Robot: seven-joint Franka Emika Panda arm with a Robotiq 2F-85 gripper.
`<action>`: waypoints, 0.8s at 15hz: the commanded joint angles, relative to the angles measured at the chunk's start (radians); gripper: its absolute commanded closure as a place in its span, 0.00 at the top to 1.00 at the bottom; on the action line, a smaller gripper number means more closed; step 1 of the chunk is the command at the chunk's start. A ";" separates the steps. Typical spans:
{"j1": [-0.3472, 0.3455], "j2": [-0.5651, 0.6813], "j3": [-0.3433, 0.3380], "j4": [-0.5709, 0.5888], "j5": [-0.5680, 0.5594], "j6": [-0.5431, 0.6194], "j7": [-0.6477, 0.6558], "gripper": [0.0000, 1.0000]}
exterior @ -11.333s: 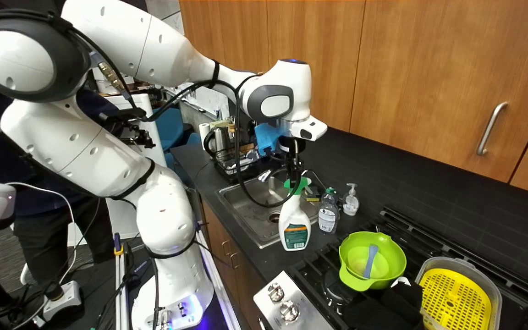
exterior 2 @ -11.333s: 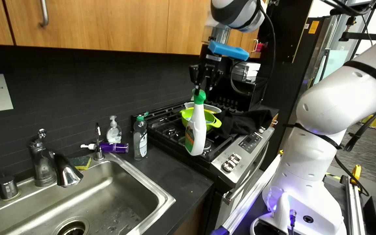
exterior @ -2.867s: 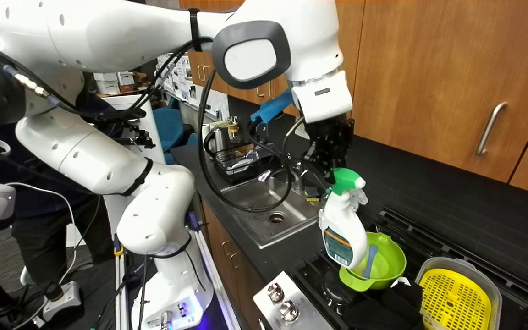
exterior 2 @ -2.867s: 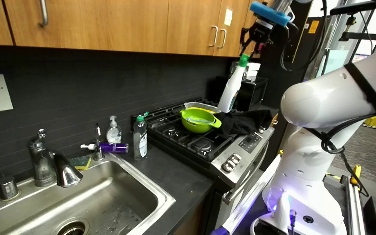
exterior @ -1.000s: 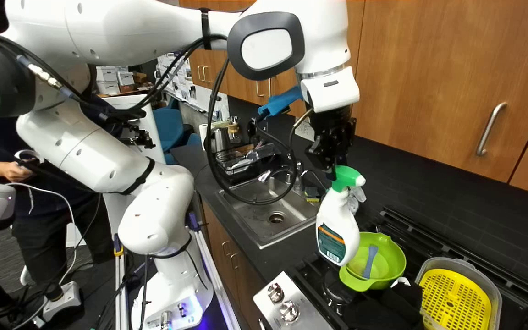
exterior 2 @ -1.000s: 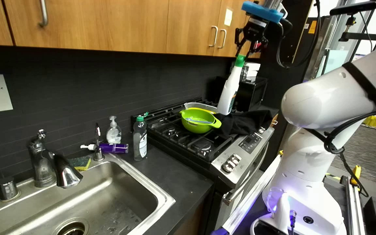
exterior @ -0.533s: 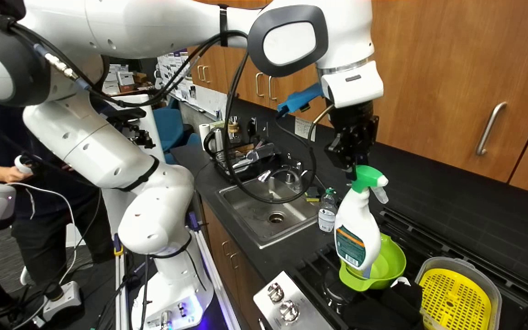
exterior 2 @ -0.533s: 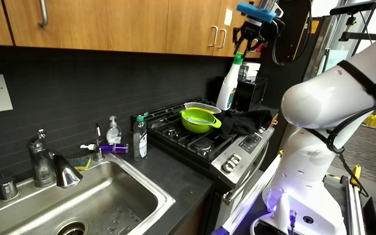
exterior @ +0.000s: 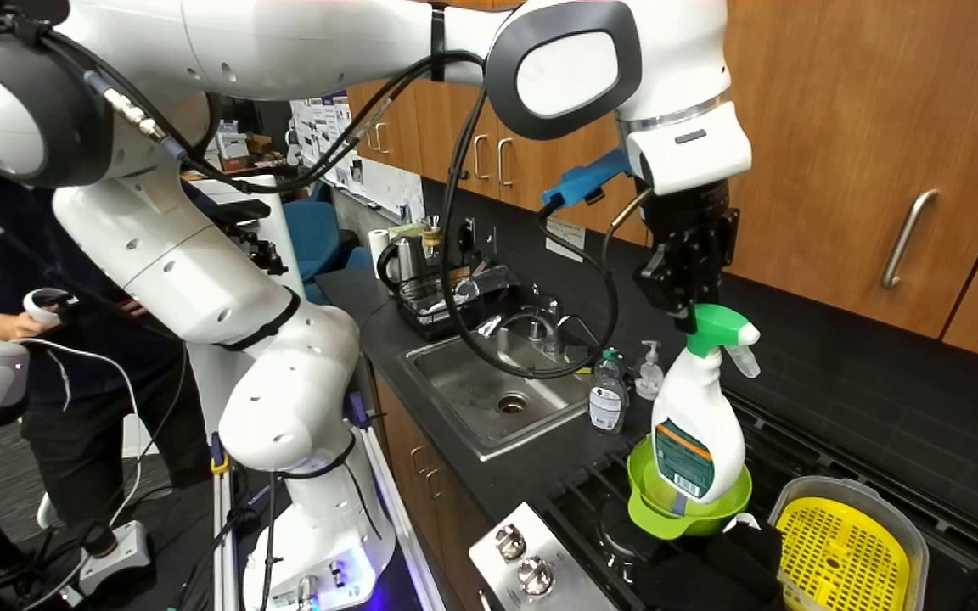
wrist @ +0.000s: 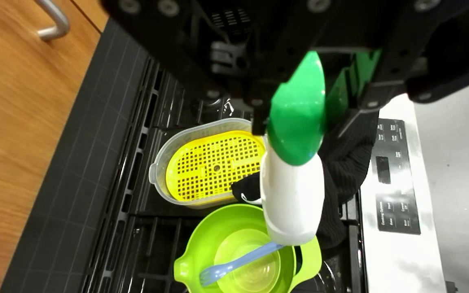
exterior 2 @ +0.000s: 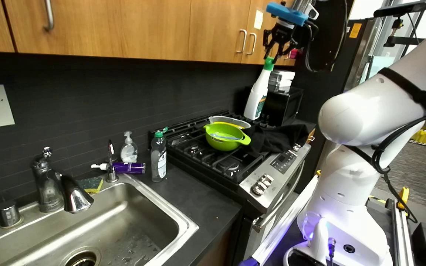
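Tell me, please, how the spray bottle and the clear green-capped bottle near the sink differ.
The spray bottle is opaque white with a trigger head, while the green-capped bottle is see-through. The spray bottle hangs tilted in the fingers, whereas the green-capped bottle stands upright on the counter. Both have a green top and a label.

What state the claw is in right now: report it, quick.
Claw: closed on the green trigger head of the white spray bottle, holding it in the air.
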 commanded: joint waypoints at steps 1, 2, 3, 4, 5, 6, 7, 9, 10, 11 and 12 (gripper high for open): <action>0.016 0.024 -0.011 0.035 -0.015 0.042 0.029 0.14; 0.017 0.029 -0.011 0.035 -0.014 0.053 0.030 0.14; 0.017 0.033 -0.009 0.035 -0.015 0.062 0.034 0.14; 0.017 0.040 -0.009 0.036 -0.016 0.068 0.038 0.14; 0.018 0.046 -0.008 0.039 -0.016 0.071 0.041 0.14; 0.020 0.049 -0.009 0.038 -0.016 0.074 0.044 0.14; 0.022 0.055 -0.008 0.040 -0.016 0.078 0.047 0.14; 0.025 0.063 -0.008 0.042 -0.018 0.080 0.050 0.14; 0.027 0.068 -0.009 0.044 -0.018 0.080 0.050 0.14; 0.027 0.074 -0.010 0.047 -0.018 0.080 0.052 0.14; 0.028 0.083 -0.012 0.051 -0.017 0.081 0.052 0.14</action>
